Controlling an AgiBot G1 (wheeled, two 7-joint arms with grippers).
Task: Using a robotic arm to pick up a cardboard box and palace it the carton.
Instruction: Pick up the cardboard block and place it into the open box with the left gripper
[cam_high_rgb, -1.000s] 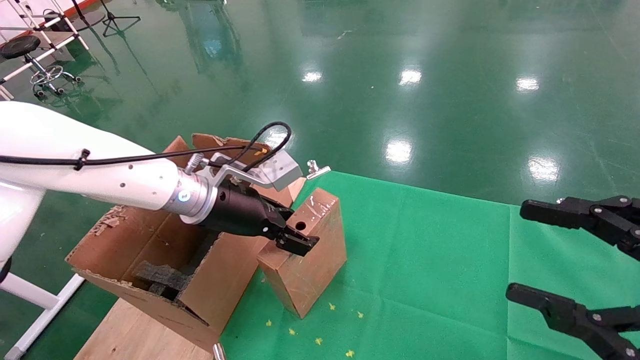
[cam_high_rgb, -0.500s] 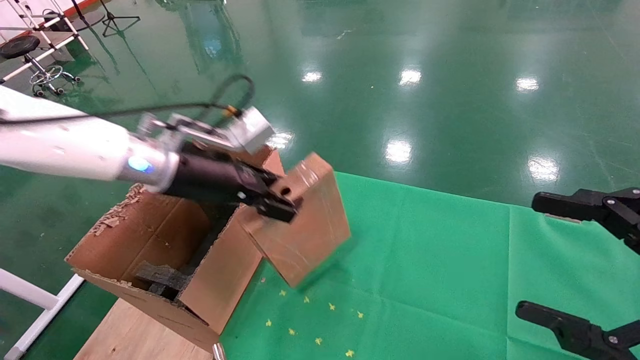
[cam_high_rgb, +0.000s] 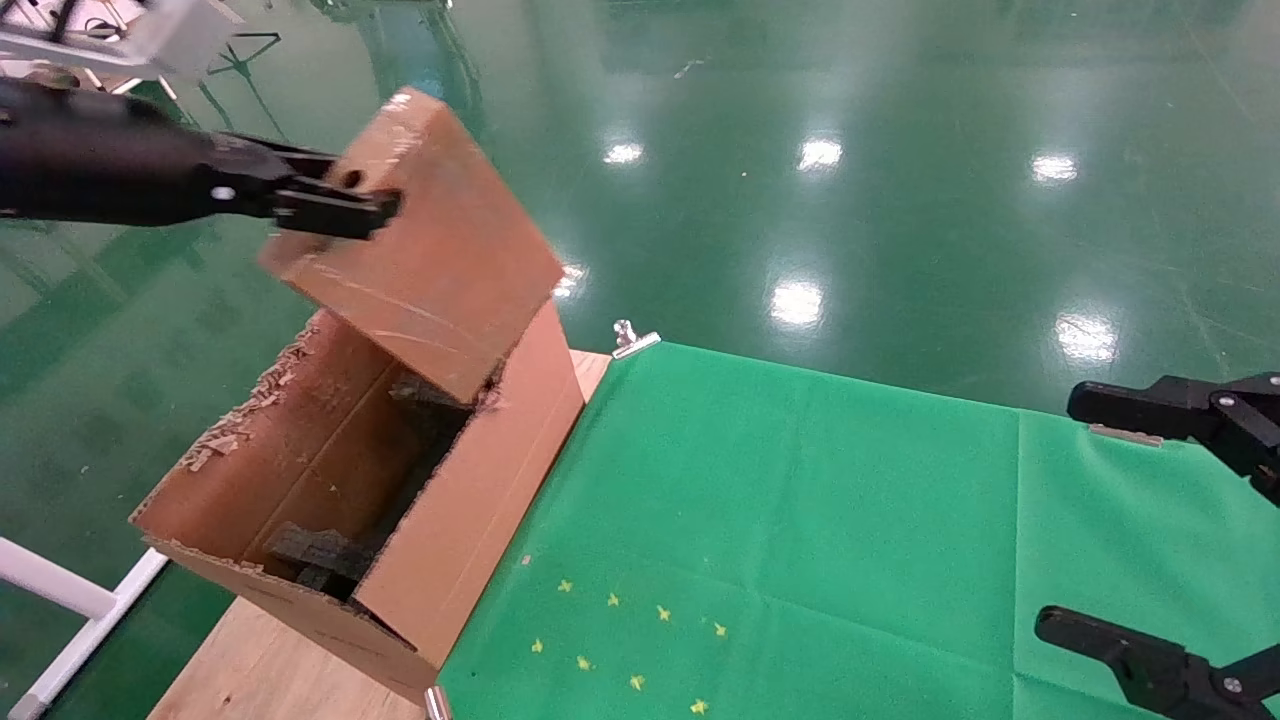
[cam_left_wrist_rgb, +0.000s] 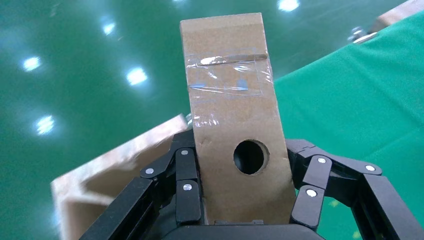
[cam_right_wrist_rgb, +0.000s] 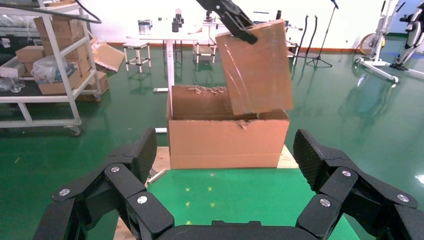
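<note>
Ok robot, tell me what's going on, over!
Left gripper shut on cardboard box, held tilted in the air above the carton. Right gripper open, parked over the green cloth. Black foam sits inside the carton.

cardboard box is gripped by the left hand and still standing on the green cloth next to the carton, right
Not quite. The left hand does grip the cardboard box, but the box is off the green cloth, held tilted in the air above the open carton. The head and right wrist views show this.
</note>
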